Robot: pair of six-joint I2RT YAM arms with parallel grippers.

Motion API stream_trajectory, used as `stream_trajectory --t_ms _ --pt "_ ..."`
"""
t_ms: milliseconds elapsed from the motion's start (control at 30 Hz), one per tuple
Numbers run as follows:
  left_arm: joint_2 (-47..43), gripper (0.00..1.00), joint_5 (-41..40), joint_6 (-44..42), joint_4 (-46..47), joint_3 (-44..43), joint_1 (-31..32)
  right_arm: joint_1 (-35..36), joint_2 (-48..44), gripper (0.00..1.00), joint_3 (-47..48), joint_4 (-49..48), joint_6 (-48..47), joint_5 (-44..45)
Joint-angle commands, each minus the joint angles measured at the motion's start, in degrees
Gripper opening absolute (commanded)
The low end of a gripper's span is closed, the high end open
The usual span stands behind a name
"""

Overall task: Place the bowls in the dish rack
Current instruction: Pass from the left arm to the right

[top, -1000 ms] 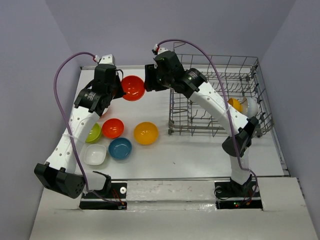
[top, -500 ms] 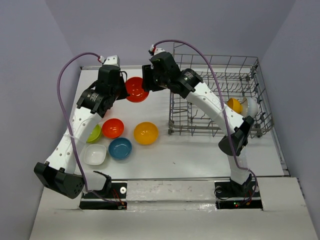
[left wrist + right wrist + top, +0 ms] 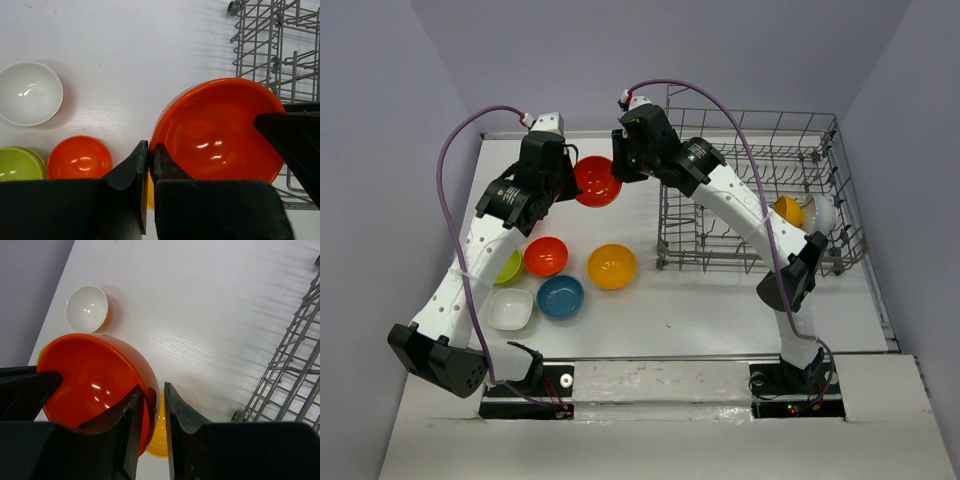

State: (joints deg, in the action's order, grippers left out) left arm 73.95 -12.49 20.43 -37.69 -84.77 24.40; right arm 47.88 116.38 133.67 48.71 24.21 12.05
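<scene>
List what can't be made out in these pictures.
- Top view: the left arm covers the white round bowl.
- Top view: the right arm overlaps the orange bowl in the rack; how it sits is unclear.
- Right wrist view: the red bowl hides most of the yellow bowl.
- Left wrist view: the edge and the left gripper cut off the green bowl.
- Right wrist view: whether the right gripper grips the rim is unclear.

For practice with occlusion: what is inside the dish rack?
An orange-yellow bowl and a white bowl sit at the right end of the dish rack. The right arm covers part of its middle, so anything beneath cannot be seen.
</scene>
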Motion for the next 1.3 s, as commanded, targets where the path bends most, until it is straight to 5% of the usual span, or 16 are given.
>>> stream_trajectory --t_ms 0,533,833,933,1267 --pt "-1.6 0.0 -0.7 0.3 1.8 -1.8 0.5 0.6 0.2 0.28 0.6 -0.6 -0.7 1.3" --pt "-0.6 0.0 -0.8 0.4 1.5 -3.6 1.3 1.1 -0.2 0.27 -1.8 -0.5 -1.9 4.5" --pt "-0.8 0.0 -0.8 0.2 1.4 -3.5 1.4 1.1 0.1 0.01 -1.7 -0.1 -2.0 6.1" --pt "-1.0 0.0 -0.6 0.0 1.7 -3.5 1.5 1.6 0.3 0.01 -1.7 0.0 -2.1 6.5" --pt "-0.8 0.51 0.2 -0.7 2.5 -4.2 1.5 1.6 -2.3 0.01 -1.7 0.0 -2.6 8.2"
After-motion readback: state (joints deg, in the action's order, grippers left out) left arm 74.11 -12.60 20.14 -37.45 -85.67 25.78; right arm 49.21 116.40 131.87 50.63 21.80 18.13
